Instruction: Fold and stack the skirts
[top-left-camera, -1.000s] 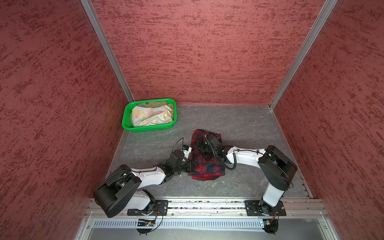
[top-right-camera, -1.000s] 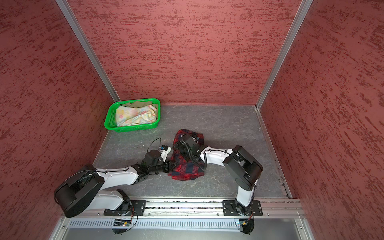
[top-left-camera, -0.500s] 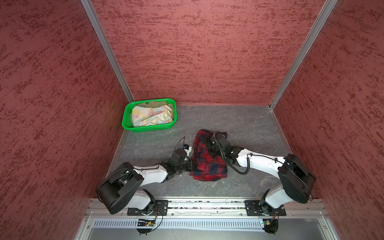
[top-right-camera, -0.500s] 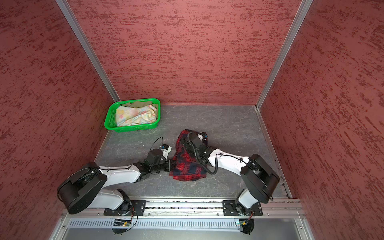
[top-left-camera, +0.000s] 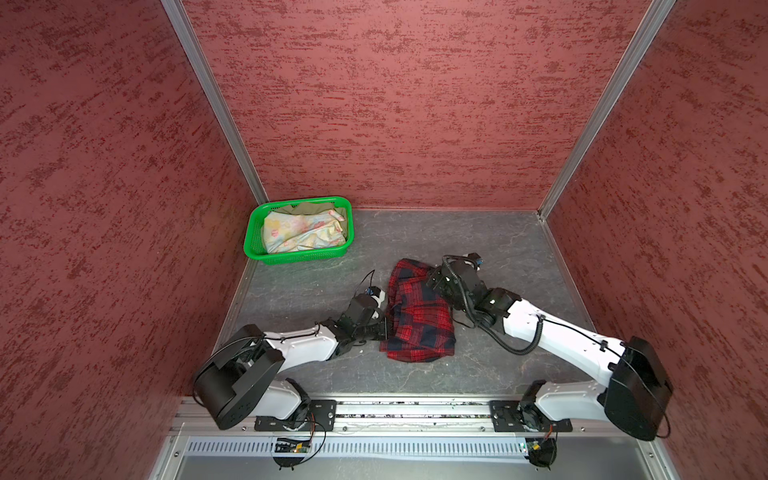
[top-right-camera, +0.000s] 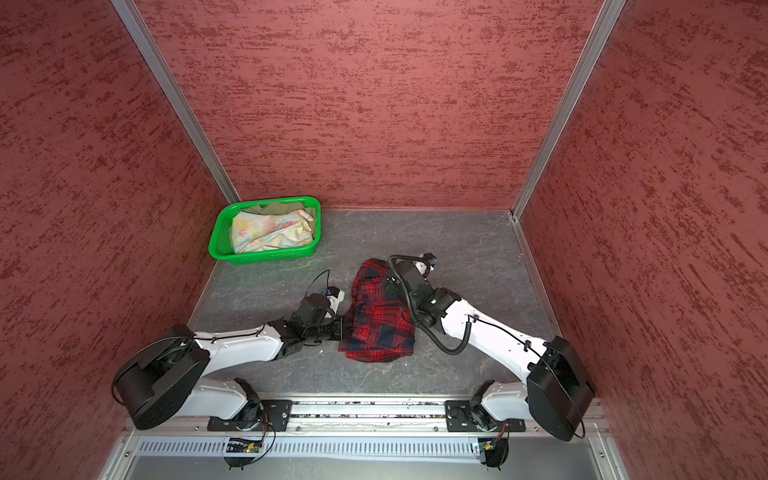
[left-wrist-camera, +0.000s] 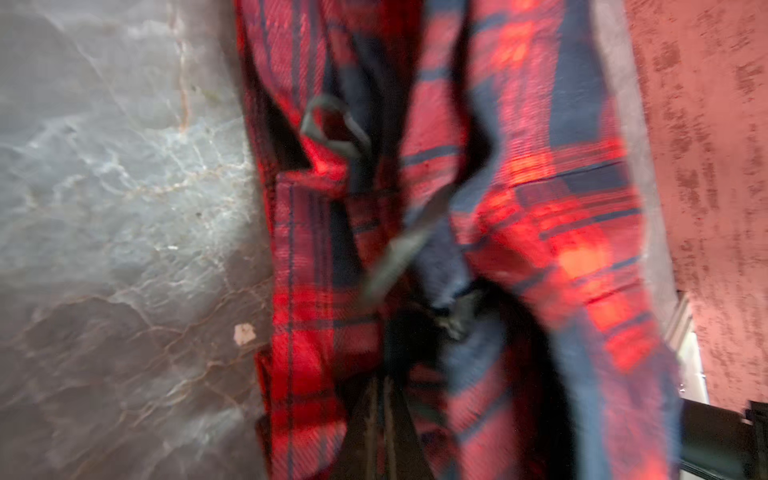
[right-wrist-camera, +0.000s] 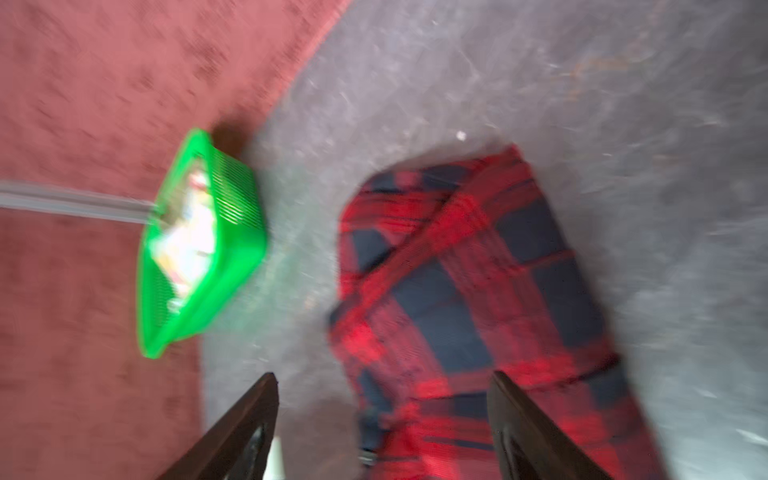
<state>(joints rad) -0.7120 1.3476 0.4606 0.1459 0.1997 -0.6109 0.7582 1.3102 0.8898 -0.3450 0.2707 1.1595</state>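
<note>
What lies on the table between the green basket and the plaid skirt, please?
Bare grey tabletop, in both top views; only the left arm's thin black cable arches there, nearer the plaid skirt than the green basket.

White arm links (top-left-camera: 303, 345), black joints (top-left-camera: 636, 390), looped cables (top-left-camera: 515, 353)

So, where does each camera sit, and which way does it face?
Top views: high over the near rail, facing down; both show left arm, right arm, plaid skirt, basket.
Left wrist: on the left arm, close to the plaid skirt; left pincer shut on it.
Right wrist: over the plaid skirt, facing the basket; right pincer open.
Shared: all views show the plaid skirt; right wrist and top views share the basket.
</note>
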